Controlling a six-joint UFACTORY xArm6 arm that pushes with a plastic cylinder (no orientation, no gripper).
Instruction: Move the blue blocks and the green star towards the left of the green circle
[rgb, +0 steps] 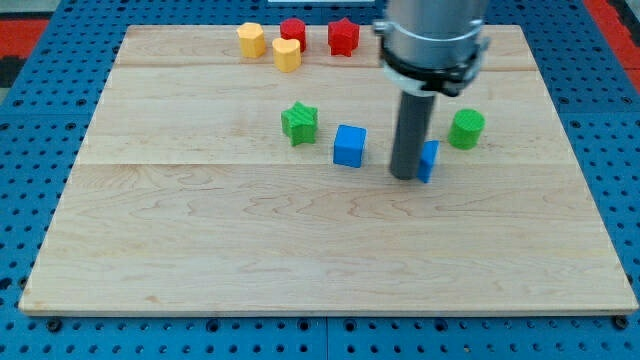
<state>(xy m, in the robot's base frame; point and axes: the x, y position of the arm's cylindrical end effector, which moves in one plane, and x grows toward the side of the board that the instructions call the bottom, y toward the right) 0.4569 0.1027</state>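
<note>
Blue blocks were recorded in two places relative to the green circle (466, 129), the landmark for this report: a blue cube (349, 145) stood well to the view's left of it, and a second blue block (429, 161), largely hidden so that its shape could not be made out, lay near it on the view's lower left. The green star (299, 122) was found farther to the view's left of the circle, just beyond the cube. The rod's lower end, my tip (404, 176), was set down against the hidden block's left side, between it and the cube; whether actual contact was made could not be confirmed. No gripper was fitted, so no open or closed state could be reported, and nothing was held. All three task pieces were judged to lie already on the circle's left, loosely spread, which suggested that gathering was the remaining work. A yellow block (251, 39), a yellow heart (287, 54), a red block (293, 31) and a red star (343, 36) were noted far above and left of the circle, uninvolved. No containers were present on the wooden board (200, 250).
</note>
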